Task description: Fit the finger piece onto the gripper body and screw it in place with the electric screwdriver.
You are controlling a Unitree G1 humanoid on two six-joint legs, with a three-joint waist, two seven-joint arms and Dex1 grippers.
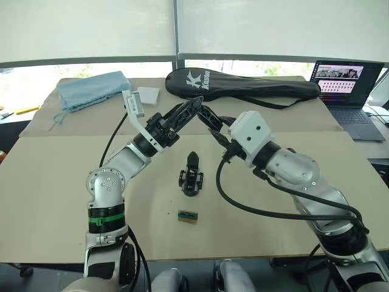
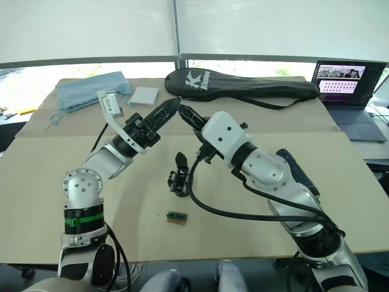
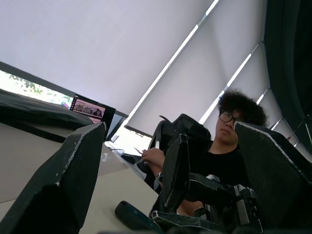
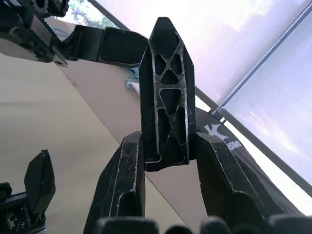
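- Grip: the right pincer point(image 4: 165, 146) is clamped on the finger piece point(image 4: 165, 97). It holds only the blunt lower end, and the pointed end stands clear above its fingers.
- Left pincer point(image 1: 189, 109): spread wide and holding nothing, tips close against the right pincer's tips. The held piece lies between its two fingers point(image 3: 63, 175).
- Gripper body point(image 1: 191, 176): standing on the surface point(image 1: 61, 201), below both pincers and well apart from them. Nothing steadies it.
- Electric screwdriver point(image 2: 296, 165): we take the dark bluish shape behind the right arm to be this tool, but it is mostly hidden. Neither pincer is near it.
- Risk, slip: most of the piece overhangs the clamp, so a knock from the left fingers could, in our judgement, twist it or drop it onto the surface.
- Risk, handover: if the left pincer closes off-centre while the right lets go, the piece may tilt and arrive misaligned at its seat.
- Risk, toppling: pressing the piece down onto the unsupported body could tip it or slide it towards the small green block point(image 1: 188, 216) just in front of it.
- Risk, cable: the black cable point(image 1: 228, 194) loops beneath the right arm close to the body and could drag it as the arm comes down.
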